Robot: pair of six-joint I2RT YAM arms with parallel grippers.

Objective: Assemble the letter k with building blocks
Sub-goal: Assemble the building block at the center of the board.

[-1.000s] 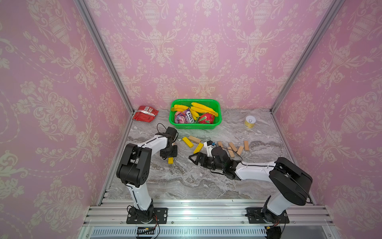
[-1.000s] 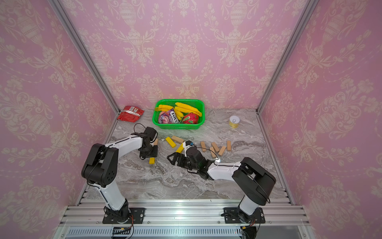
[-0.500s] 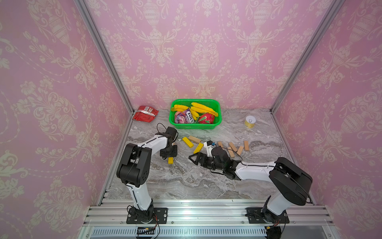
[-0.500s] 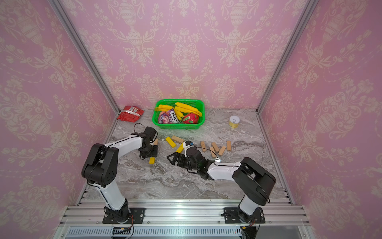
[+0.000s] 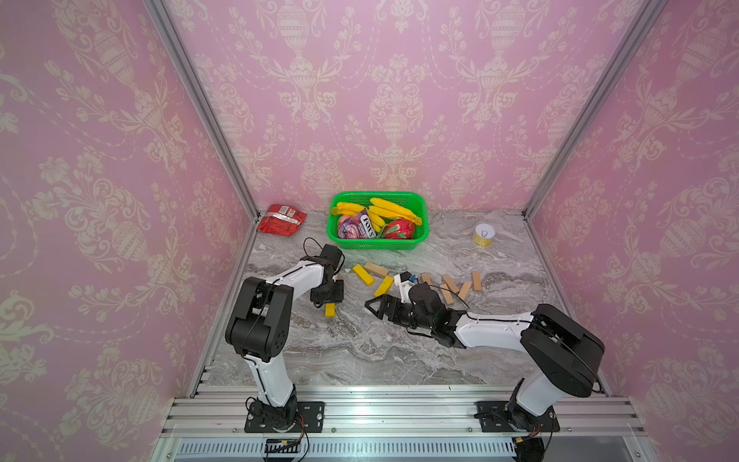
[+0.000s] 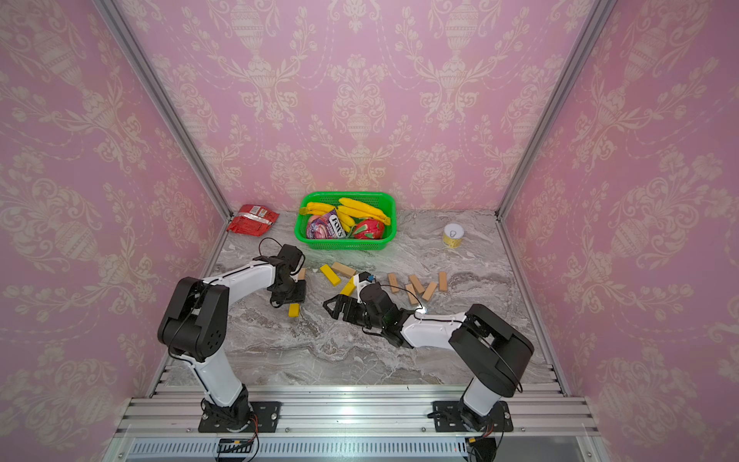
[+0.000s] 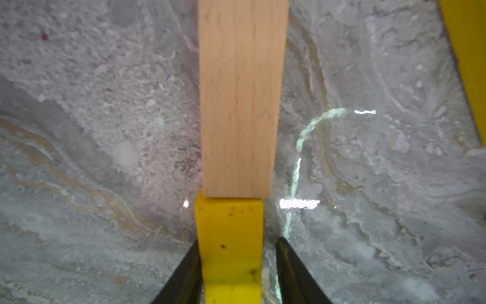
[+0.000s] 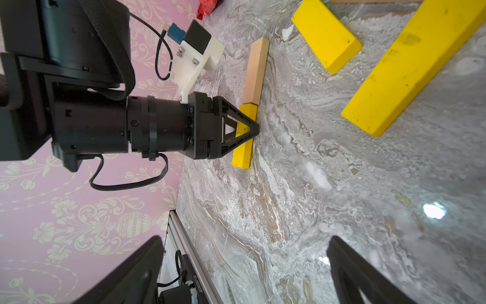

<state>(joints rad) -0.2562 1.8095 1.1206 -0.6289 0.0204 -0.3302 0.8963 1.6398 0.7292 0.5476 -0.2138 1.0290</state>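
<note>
**Two blocks, one straight line**

On the marble table (image 5: pixel 360 352), our right gripper (image 5: pixel 372 307) hangs wide apart, empty. Our left gripper (image 7: pixel 236 243) straddles the yellow block (image 8: pixel 246 147), one finger (image 7: pixel 188 273) touching, one just clear, seemingly squaring it end-to-end against a wooden block (image 7: pixel 239 100).

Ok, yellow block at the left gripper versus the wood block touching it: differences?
The yellow block is bright yellow, the wood block plain tan. The yellow block sits between the jaws of the left gripper, a gap on one side; the wood block lies clear of them. Both lie flat on the table, end to end.
</note>
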